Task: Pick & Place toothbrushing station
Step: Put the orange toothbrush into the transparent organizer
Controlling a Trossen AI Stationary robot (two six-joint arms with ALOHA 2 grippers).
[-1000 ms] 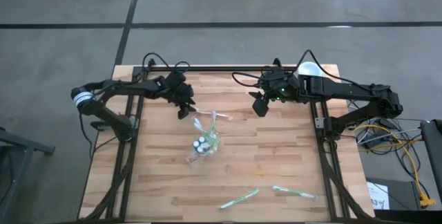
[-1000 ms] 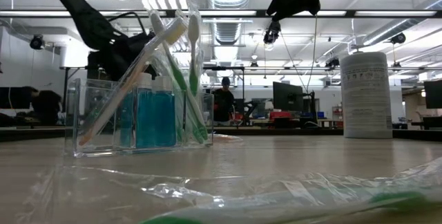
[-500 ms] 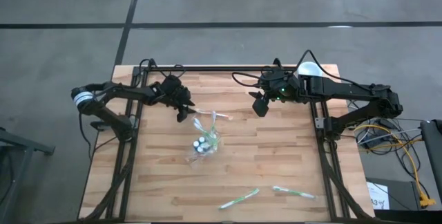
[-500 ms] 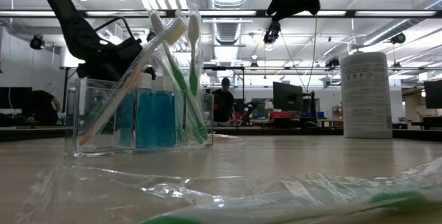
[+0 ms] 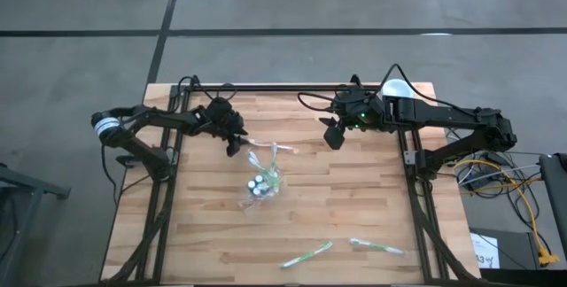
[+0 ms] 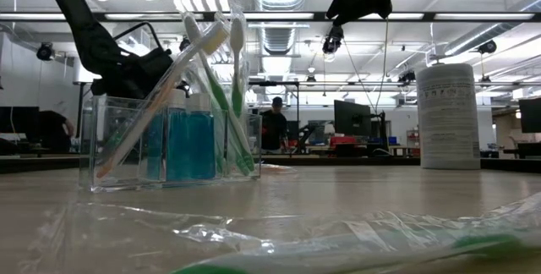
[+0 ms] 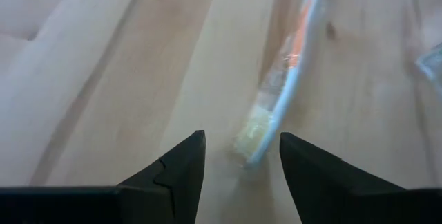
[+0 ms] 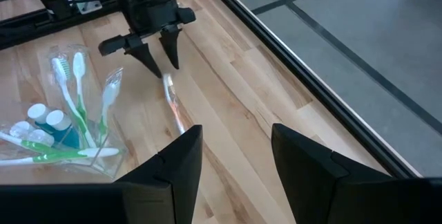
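Two packaged brushes point(image 5: 307, 253) point(image 5: 377, 247) lie at the near edge of the table point(image 5: 354, 198), their clear wrap filling the foreground of the low view. Farther in, mid-table, stands the clear holder point(image 5: 262, 183), with upright brushes and four white-capped bottles point(image 6: 188, 144) inside. Just beyond it lies a loose orange-handled brush point(image 5: 270, 145), flat on the wood. The left gripper point(image 5: 234, 142) hangs low over that brush's bristle end; its jaws stand apart and hold nothing, and its wrist view shows the bristles point(image 7: 253, 133) in the gap between the fingers point(image 7: 181, 165). The right gripper point(image 5: 333, 136) waits higher, over the far right part of the table, jaws also spread and empty. Behind it, near the far right corner, stands a white canister point(image 6: 449, 116).
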